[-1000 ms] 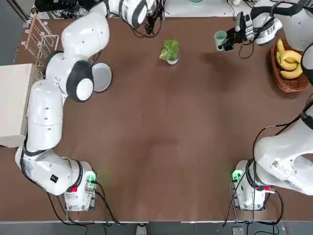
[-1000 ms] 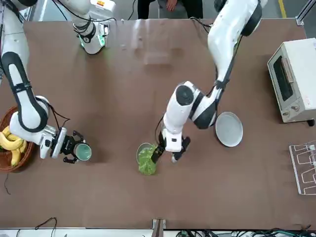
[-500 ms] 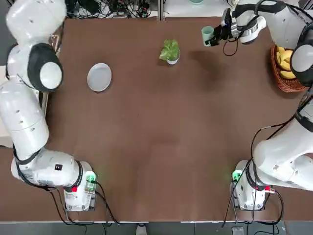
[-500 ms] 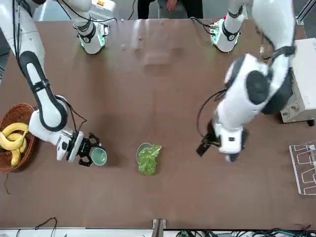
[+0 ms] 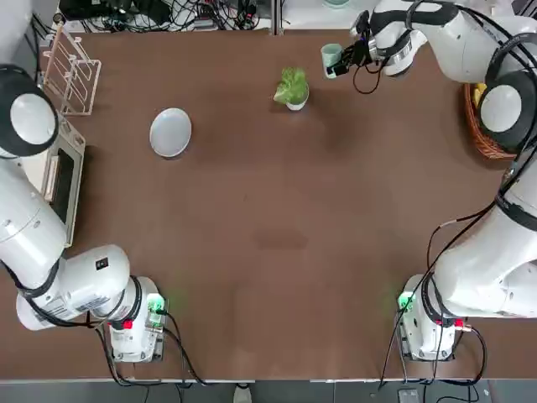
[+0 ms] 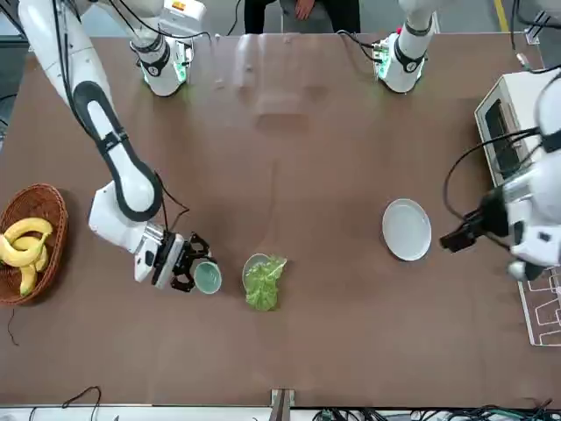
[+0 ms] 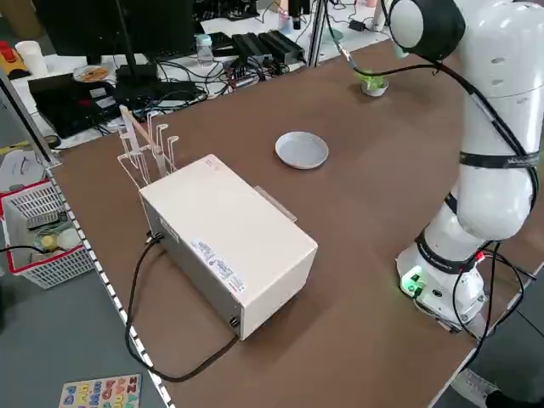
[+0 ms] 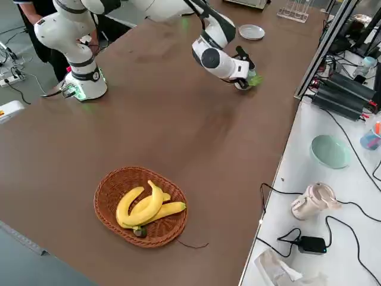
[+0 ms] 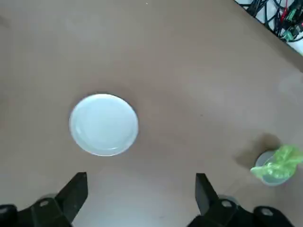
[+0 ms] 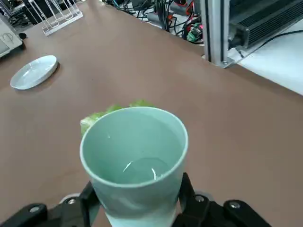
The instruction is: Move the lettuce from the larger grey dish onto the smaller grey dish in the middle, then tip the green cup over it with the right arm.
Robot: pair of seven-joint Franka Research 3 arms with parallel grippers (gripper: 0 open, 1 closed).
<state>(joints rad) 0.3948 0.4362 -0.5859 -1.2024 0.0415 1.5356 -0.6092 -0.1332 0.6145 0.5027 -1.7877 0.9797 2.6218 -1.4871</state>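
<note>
Right hand (image 6: 186,265) clamped on the green cup (image 6: 207,277), held off the desk (image 5: 277,218) just beside the smaller grey dish (image 6: 254,265), on the banana-basket side. Cup held roughly upright, mouth facing up, seemingly empty inside in the right wrist view. Lettuce (image 5: 292,84) sitting in the smaller grey dish, leaves spilling over the rim on the side away from the arm bases. Larger grey dish (image 5: 170,133) bare, flat on the desk, well apart from the smaller dish toward the robot's left. Left hand (image 9: 137,201) raised high above the desk near the larger grey dish, fingers (image 9: 75,191) spread wide, nothing between them. Wicker basket (image 6: 31,241) with bananas (image 6: 22,250) near the desk's right edge. White oven (image 7: 225,242) and clear rack (image 5: 74,71) along the left edge.
</note>
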